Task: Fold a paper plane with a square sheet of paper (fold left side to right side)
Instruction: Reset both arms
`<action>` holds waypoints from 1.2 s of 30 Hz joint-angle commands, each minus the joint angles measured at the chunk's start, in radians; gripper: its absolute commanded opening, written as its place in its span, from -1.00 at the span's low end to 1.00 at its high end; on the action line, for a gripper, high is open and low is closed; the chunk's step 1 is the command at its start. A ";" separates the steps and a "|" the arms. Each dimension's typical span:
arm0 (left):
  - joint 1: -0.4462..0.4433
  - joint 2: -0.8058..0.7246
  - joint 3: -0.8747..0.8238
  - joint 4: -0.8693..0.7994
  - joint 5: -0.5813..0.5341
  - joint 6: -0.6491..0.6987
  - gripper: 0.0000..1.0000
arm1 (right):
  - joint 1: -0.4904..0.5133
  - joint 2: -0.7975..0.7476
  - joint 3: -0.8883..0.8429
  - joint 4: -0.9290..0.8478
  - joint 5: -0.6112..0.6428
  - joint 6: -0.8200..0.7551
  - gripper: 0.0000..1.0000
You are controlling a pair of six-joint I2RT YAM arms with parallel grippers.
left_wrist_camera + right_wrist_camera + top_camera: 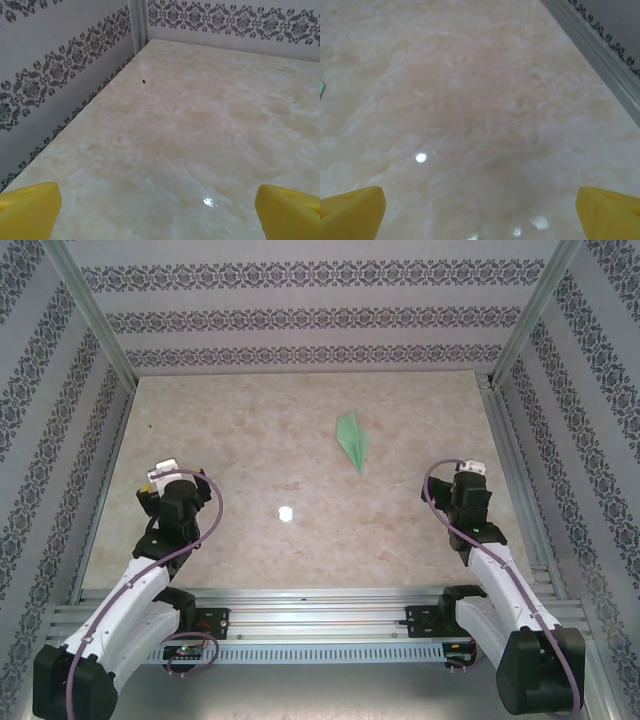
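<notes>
Paper plane (352, 440) on table (230, 430), long axis 11-to-5 o'clock, tip at 5; at 10 o'clock from right fingers (355, 207), farther from left fingers (30, 207). Both pairs released, empty.

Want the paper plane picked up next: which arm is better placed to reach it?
Right, probably. The paper plane lies right of centre, nearer the right gripper than the left gripper; both stand open and empty.
</notes>
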 commanded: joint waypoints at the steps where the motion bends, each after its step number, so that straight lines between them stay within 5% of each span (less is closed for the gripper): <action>1: 0.024 0.064 -0.043 0.216 0.072 0.093 1.00 | -0.017 0.093 -0.041 0.366 0.012 -0.077 0.97; 5: 0.042 0.163 -0.062 0.343 0.143 0.136 1.00 | -0.024 0.259 -0.095 0.622 -0.044 -0.099 0.96; 14: 0.146 0.391 -0.109 0.676 0.278 0.140 1.00 | -0.043 0.509 0.022 0.824 -0.169 -0.192 0.96; 18: 0.163 0.519 -0.089 0.796 0.311 0.155 0.99 | -0.065 0.661 -0.065 1.167 -0.184 -0.163 0.96; 25: 0.203 0.711 -0.089 1.026 0.432 0.213 0.99 | -0.085 0.634 -0.033 1.055 -0.189 -0.145 0.96; 36: 0.202 0.786 -0.021 0.960 0.503 0.248 1.00 | -0.076 0.640 -0.045 1.089 -0.165 -0.149 0.96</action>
